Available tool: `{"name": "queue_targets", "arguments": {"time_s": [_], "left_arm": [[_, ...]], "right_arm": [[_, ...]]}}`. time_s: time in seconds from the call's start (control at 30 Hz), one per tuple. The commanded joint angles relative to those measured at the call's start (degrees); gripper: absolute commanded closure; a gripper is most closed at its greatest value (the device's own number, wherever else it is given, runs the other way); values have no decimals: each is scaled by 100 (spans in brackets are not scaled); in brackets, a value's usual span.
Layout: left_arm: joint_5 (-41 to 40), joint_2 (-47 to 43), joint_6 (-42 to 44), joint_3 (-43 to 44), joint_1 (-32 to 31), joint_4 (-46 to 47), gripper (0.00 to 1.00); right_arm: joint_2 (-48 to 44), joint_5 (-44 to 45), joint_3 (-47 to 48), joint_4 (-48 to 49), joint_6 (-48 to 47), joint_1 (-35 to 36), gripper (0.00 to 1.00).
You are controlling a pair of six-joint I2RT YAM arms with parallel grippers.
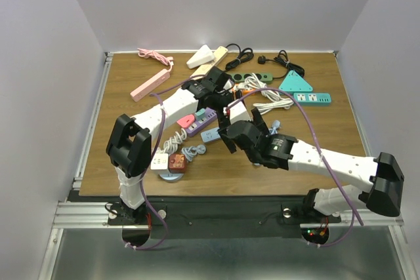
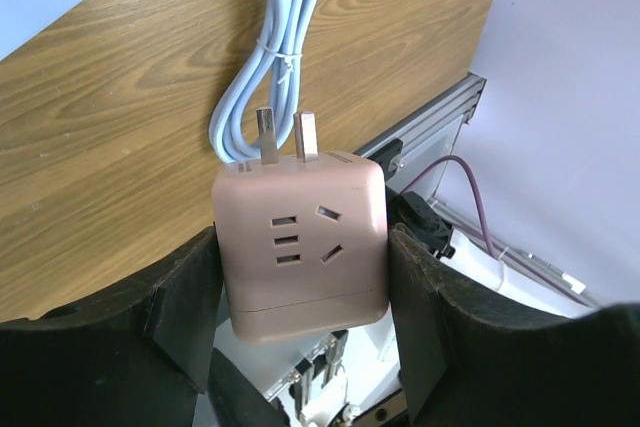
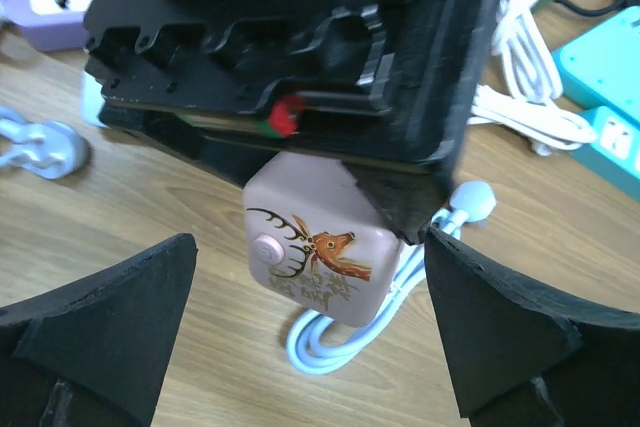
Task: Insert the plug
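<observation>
A dusty-pink cube plug (image 2: 300, 247) with two metal prongs (image 2: 285, 135) sits between my left gripper's fingers (image 2: 185, 297), held above the wood with the prongs pointing away from the wrist. My left gripper (image 1: 230, 106) is shut on it at mid-table. In the right wrist view the same cube (image 3: 315, 252) shows a deer picture and a round button, hanging under the black left gripper body (image 3: 300, 47). My right gripper (image 3: 310, 282) stands wide open just in front of the cube, its fingers apart from it. In the top view the right gripper (image 1: 230, 137) is close below the left one.
A coiled light-blue cable (image 3: 330, 347) lies on the table under the cube. Nearby are a purple power strip (image 1: 200, 121), a small blue strip (image 1: 211, 136), a teal strip (image 1: 312, 98), white cable (image 1: 272, 100) and a pink strip (image 1: 149, 84). The table's right edge and rail (image 2: 440, 117) show.
</observation>
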Motion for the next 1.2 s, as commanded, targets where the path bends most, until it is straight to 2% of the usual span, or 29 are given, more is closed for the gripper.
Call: {"name": "queue_targets", "arguments": {"time_s": [0.0, 0.07, 0.27, 0.53, 0.67, 0.7, 0.73, 0.77, 0.83, 0.93, 0.97, 1.0, 1.07, 1.17], "left_arm": [[225, -479, -335, 218, 43, 189, 100], [208, -523, -353, 217, 43, 172, 100], [199, -717, -388, 103, 43, 163, 100], [190, -928, -424, -2, 43, 207, 100], [155, -998, -345, -143, 34, 216, 100], [146, -1015, -301, -186, 17, 268, 100], [111, -1007, -205, -187, 17, 286, 100], [76, -1016, -134, -178, 17, 286, 97], [-20, -1016, 93, -152, 25, 321, 88], [-65, -1051, 279, -222, 52, 427, 68], [-74, -1068, 288, -274, 61, 462, 59], [-91, -1112, 297, -414, 104, 601, 44], [-144, -1147, 289, -547, 131, 777, 31], [-153, -1148, 323, -635, 157, 980, 25]], "right_arm": [[274, 508, 279, 25, 113, 231, 2], [397, 596, 306, -1, 175, 267, 10], [503, 895, 288, -142, 289, 267, 17], [635, 878, 200, -151, 570, 267, 39], [442, 808, 297, -151, 650, 267, 55], [433, 782, 341, -151, 632, 258, 65], [424, 773, 376, -142, 615, 258, 80], [398, 781, 402, -150, 649, 249, 100], [354, 563, 455, -159, 676, 179, 100], [161, -148, 429, -159, 781, -154, 100], [117, -290, 412, -151, 799, -303, 100], [-14, -482, 394, -151, 808, -365, 100], [-120, -677, 376, -159, 782, -480, 100], [-270, -1027, 367, -159, 755, -594, 100]]}}
